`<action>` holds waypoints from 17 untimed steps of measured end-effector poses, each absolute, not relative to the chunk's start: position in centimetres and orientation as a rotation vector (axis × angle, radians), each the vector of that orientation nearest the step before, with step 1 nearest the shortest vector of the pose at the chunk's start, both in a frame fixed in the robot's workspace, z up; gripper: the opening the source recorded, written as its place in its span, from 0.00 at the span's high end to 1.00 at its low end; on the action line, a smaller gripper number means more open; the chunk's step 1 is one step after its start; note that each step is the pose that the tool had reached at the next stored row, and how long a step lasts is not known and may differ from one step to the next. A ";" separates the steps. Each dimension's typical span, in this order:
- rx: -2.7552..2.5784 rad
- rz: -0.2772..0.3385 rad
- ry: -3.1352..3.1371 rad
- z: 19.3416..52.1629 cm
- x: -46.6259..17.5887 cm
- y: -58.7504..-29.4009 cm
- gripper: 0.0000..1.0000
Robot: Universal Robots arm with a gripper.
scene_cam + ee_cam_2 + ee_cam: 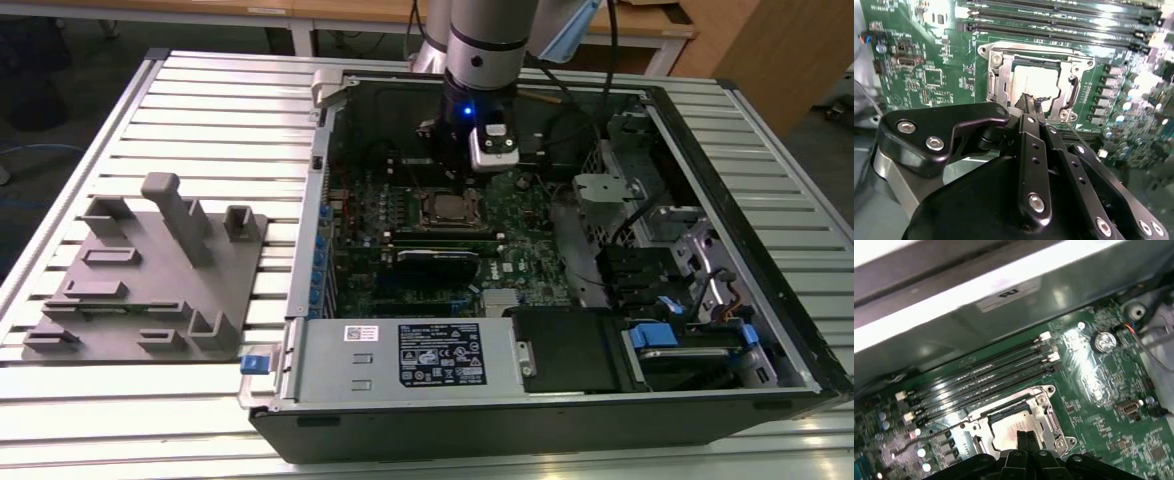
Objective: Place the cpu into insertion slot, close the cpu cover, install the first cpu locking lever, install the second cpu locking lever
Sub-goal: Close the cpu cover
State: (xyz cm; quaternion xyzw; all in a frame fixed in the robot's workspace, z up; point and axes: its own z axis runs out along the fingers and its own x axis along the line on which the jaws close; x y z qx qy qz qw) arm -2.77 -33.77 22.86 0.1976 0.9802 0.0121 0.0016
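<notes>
The cpu lies flat in the insertion slot on the green circuit board. The cpu cover is down around it, its silver frame bordering the chip. The gripper hangs just over the chip's edge, its black fingers pressed together with nothing between them (they hide part of the frame in both wrist views). Long black memory slots run just beside the socket, and a thin metal rod juts out near it. In the exterior view the arm reaches down between the computer case walls; a grey fixture sits well apart on the slatted table.
</notes>
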 end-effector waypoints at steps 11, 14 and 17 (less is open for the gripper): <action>0.317 0.038 3.124 22.7 -2.8 -33.8 0.90; 0.235 0.038 3.132 22.6 -2.8 -33.8 0.90; 0.160 0.038 3.138 22.6 -2.8 -33.8 0.90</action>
